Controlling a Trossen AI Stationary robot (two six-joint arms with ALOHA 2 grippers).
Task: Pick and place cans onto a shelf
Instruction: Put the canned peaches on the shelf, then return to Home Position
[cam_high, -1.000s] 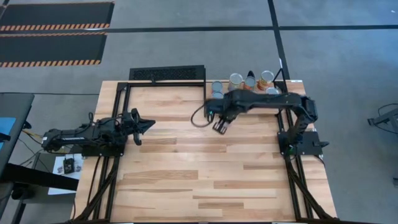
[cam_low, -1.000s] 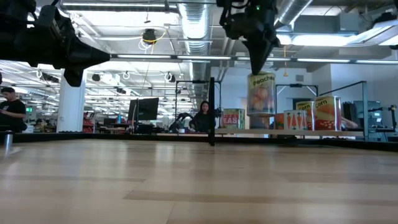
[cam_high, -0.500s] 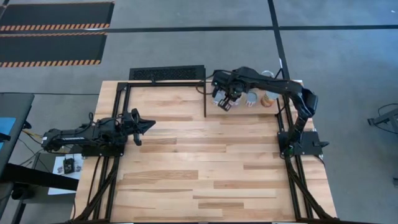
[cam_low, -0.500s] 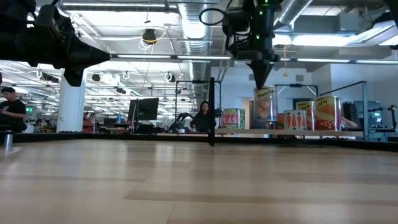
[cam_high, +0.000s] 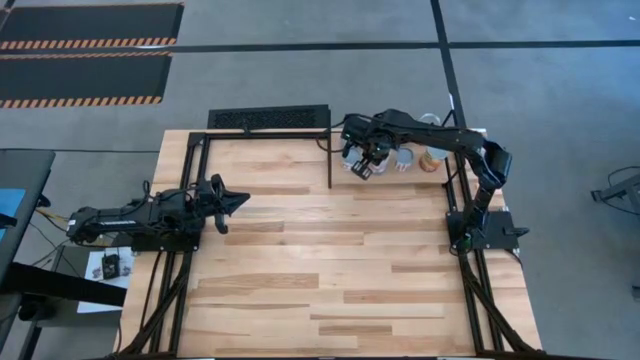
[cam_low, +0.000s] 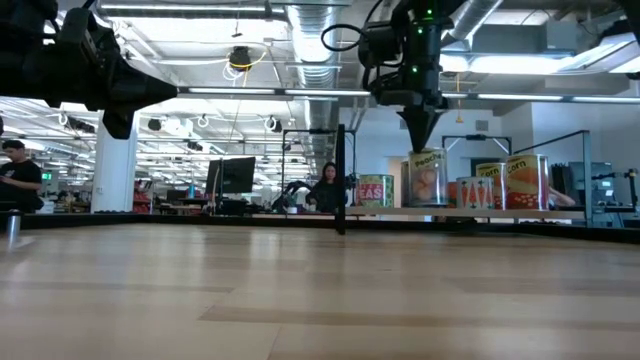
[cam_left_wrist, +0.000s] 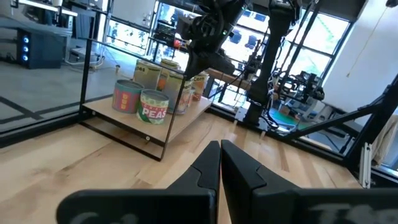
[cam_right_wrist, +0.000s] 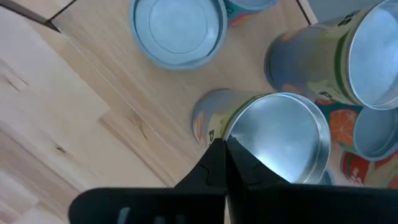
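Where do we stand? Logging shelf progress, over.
Right tool shut on the rim of the peaches can standing on the shelf. Left tool shut, idle at table's left. Pea can and corn cans alongside.

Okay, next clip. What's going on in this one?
The right arm is reaching over the shelf at the table's far edge, its tool pointing down at the top of a peaches can that stands there among other cans. In the right wrist view the fingers look closed together on that can's rim, pinching its wall. The left arm waits at the table's left side, its tool shut and holding nothing.
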